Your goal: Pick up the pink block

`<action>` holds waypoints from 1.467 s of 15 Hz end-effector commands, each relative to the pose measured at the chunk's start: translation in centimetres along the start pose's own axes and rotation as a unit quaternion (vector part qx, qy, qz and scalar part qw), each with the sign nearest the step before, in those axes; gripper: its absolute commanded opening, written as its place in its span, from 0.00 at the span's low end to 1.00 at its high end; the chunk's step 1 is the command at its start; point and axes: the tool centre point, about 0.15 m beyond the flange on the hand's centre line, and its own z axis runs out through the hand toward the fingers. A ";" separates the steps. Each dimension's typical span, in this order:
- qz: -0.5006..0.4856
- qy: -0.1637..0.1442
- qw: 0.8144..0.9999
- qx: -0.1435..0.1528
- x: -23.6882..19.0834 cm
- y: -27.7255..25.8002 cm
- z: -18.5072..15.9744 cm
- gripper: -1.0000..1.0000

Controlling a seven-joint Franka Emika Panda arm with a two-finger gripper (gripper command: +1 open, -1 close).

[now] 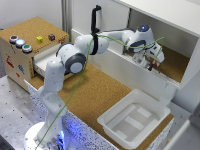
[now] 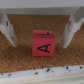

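The pink block [image 2: 44,44] is a small reddish-pink cube with a black letter A on its front face. It rests on the cork floor, in the middle of the wrist view. My gripper [image 2: 39,44] is open, one white finger on each side of the block. A clear gap shows between each finger [image 2: 9,31] and the cube. In the exterior view my gripper [image 1: 150,62] reaches down into the white shelf recess [image 1: 187,47] at the exterior view's right. There the block is partly hidden behind the hand.
Open cork floor lies just behind the block. A white tray [image 1: 112,120] sits on the cork table in front of the shelf. At the exterior view's left, a wooden box [image 1: 20,67] with an open drawer carries a yellow cube [image 1: 39,38], a dark purple cube [image 1: 51,36] and three buttons.
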 end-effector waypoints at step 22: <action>-0.022 -0.067 0.996 0.059 -12.1 -0.5 -12.1 0.00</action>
